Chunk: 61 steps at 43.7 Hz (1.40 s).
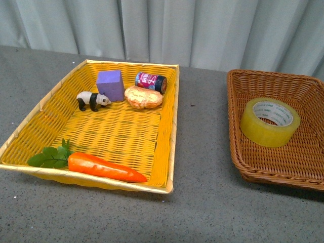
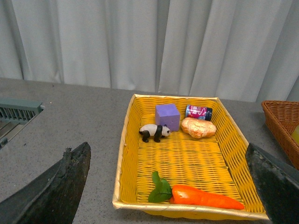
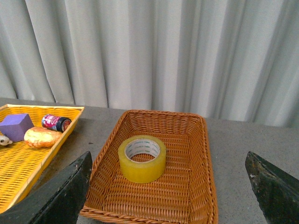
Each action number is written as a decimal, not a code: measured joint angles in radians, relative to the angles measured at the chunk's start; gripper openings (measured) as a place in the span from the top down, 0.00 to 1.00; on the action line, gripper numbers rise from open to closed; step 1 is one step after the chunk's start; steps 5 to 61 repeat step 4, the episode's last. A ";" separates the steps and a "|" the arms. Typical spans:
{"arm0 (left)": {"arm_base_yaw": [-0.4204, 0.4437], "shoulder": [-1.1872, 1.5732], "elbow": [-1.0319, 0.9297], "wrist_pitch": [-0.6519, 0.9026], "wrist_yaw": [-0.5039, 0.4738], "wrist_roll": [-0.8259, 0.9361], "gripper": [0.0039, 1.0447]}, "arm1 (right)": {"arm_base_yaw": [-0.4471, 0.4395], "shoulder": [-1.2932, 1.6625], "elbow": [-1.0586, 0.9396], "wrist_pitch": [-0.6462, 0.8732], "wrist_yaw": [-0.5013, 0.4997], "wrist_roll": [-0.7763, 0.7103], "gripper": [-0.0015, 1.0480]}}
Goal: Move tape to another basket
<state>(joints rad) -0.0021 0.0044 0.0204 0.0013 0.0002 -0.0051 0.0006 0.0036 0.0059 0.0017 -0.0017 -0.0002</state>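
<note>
The tape lies flat inside the brown basket, near the middle of its floor, hole facing up and clear of the walls. The yellow basket holds no tape. Judged from this alone, either the roll already sits where it was meant to go, or it has not yet left its starting place; the pictures do not settle which. Nothing is gripping it.

Both pincers are spread wide and hold nothing. The left pincer hangs above the bench facing the yellow basket; the right pincer faces the brown basket with the tape between and beyond its fingertips, not touching.

The roll is wide, of translucent yellowish film wound on a white core with small print inside. Its top rim looks even and its outer face smooth and glossy, so a grip across the wall or through the hole could slip.

In the yellow basket, going from the tape's side, sit a small can, a bread roll, a purple block, a toy panda and a carrot.
</note>
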 joint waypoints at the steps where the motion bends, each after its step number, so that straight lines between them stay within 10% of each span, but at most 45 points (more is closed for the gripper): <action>1: 0.000 0.000 0.000 0.000 0.000 0.000 0.06 | 0.000 0.000 0.000 0.000 0.000 0.000 0.09; 61: 0.000 0.000 0.000 0.000 0.000 0.000 0.06 | 0.000 0.000 0.000 0.000 0.000 0.000 0.09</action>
